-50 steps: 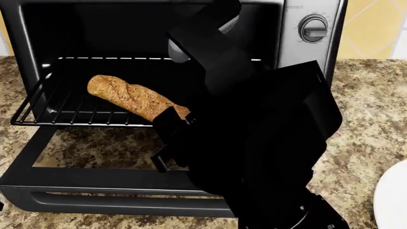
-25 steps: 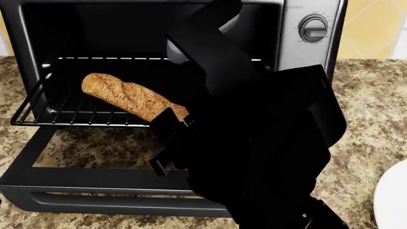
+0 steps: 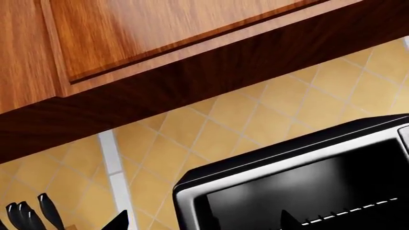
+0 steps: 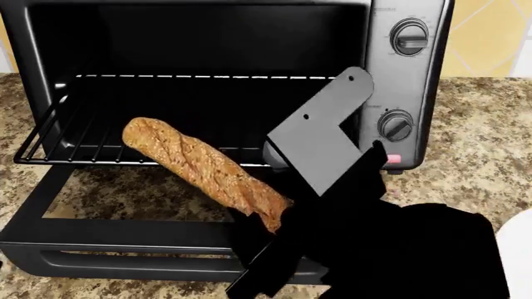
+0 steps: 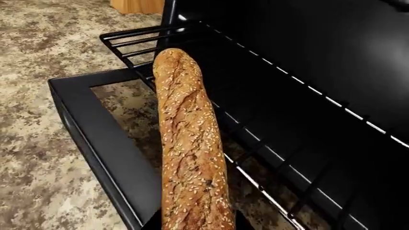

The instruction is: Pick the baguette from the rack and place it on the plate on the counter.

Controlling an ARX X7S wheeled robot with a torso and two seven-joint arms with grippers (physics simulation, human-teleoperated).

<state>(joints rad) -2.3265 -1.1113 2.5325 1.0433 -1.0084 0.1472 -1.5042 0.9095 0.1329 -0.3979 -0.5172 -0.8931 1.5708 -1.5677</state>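
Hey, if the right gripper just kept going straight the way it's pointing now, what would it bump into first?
Probably the rack. The right gripper, shut on the baguette, points along the loaf toward the toaster oven's open cavity, so the loaf's far end would likely meet the rack's front left corner. Depth is unclear.

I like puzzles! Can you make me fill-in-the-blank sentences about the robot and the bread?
1. The right gripper holds the ____ by one end.
2. The baguette is lifted above the open oven ____.
3. The rack sits inside the toaster ____.
4. The counter looks like speckled ____.

Missing words: baguette; door; oven; granite
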